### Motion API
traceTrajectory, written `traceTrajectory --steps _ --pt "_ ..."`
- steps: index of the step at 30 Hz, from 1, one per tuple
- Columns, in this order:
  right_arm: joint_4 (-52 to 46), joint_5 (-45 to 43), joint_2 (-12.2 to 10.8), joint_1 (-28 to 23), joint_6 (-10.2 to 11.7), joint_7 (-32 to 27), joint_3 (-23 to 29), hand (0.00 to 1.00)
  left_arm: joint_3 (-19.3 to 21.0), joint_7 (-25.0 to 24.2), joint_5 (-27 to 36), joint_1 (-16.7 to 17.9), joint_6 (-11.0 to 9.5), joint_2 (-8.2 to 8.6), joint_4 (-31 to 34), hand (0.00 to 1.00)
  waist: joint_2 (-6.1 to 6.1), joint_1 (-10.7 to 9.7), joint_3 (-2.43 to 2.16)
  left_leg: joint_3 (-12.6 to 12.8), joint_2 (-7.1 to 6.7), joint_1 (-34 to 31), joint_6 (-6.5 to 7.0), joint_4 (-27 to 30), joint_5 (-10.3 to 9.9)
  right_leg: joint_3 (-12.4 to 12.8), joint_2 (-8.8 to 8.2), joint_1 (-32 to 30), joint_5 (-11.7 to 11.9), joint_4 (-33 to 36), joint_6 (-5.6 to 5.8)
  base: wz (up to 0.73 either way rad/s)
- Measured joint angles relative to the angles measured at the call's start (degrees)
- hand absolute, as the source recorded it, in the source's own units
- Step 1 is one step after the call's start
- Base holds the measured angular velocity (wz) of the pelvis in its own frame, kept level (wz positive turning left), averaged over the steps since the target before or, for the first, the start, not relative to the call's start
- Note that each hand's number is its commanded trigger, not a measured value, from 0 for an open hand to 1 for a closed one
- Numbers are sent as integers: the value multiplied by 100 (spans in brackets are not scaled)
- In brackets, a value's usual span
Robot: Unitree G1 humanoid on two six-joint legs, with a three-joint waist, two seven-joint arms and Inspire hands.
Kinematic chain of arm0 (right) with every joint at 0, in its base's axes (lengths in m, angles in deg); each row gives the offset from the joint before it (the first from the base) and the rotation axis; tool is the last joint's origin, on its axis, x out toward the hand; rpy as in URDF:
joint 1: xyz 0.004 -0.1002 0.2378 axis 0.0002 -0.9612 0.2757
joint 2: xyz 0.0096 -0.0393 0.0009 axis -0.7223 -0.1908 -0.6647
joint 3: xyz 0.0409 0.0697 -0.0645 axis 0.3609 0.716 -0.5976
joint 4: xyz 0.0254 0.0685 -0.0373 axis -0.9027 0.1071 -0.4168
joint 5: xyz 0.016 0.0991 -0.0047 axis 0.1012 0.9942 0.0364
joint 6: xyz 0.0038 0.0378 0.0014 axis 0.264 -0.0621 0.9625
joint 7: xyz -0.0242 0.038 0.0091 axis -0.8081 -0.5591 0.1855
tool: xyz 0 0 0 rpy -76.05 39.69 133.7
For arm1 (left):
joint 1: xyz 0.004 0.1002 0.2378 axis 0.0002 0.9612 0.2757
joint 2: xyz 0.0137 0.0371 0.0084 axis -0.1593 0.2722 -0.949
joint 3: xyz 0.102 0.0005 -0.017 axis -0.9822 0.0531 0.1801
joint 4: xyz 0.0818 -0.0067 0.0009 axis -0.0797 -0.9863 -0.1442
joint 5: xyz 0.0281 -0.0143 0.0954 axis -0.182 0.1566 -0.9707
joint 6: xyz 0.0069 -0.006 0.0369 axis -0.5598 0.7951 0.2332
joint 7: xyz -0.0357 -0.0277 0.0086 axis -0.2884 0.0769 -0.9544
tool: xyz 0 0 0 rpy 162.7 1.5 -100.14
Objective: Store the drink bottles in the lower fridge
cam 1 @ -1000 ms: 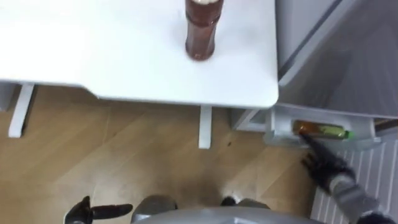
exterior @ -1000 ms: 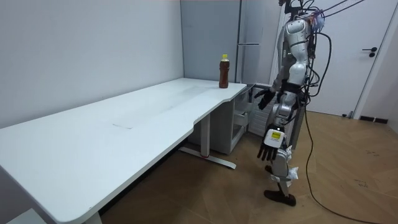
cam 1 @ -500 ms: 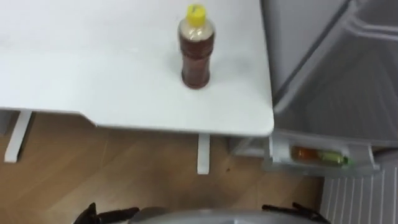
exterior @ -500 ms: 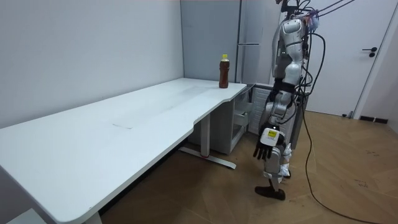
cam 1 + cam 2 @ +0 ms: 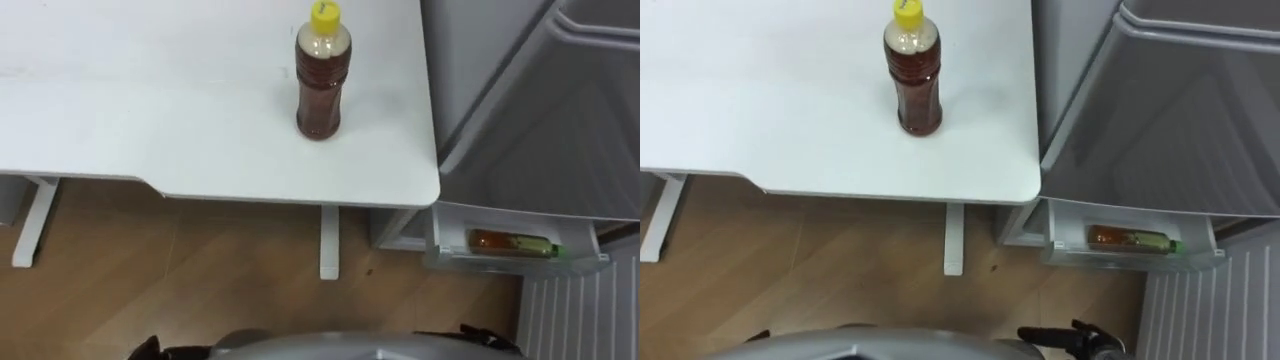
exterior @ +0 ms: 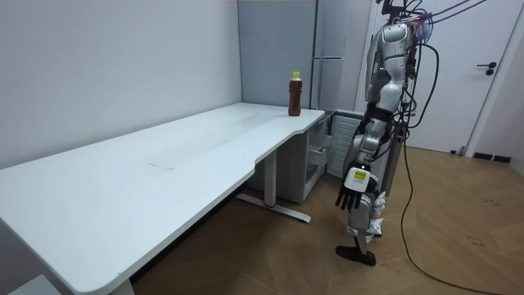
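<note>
the right hand (image 5: 1072,341) has pulled back from the fridge's door shelf (image 5: 520,263) to the frame's lower edge; released or clenched, i cannot tell. one drink (image 5: 510,243) now lies in that shelf, lower right. the left hand (image 6: 352,190) hangs released. the second bottle (image 5: 321,75) stands on the table (image 5: 150,120), upper centre, probably next.
</note>
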Motion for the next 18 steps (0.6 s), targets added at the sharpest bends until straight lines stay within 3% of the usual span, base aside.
traceTrajectory --steps 3,11,15,18 --pt "-21 4 -5 -21 5 -30 11 0 5 -52 -30 -29 0 0 -16 0 23 -18 -25 9 -5 18 6 17 4 8 -11 19 0 16 -1 0" --pt "-8 8 -21 -21 13 -143 1 0 26 -97 31 7 -5 6 -23 0 17 -13 -26 15 -11 161 19 5 -1 7 -28 116 0 89 0 -1" --pt "-12 31 -24 -38 13 -187 56 0 472 190 278 -53 -7 142 22 0 40 -11 -30 57 -8 183 19 -1 -2 22 -27 106 0 88 0 -5" --pt "-76 -27 -23 -56 15 -263 92 0 831 675 537 -56 -29 152 335 0 56 2 -38 74 -1 171 19 12 -1 19 -25 91 0 89 0 0"
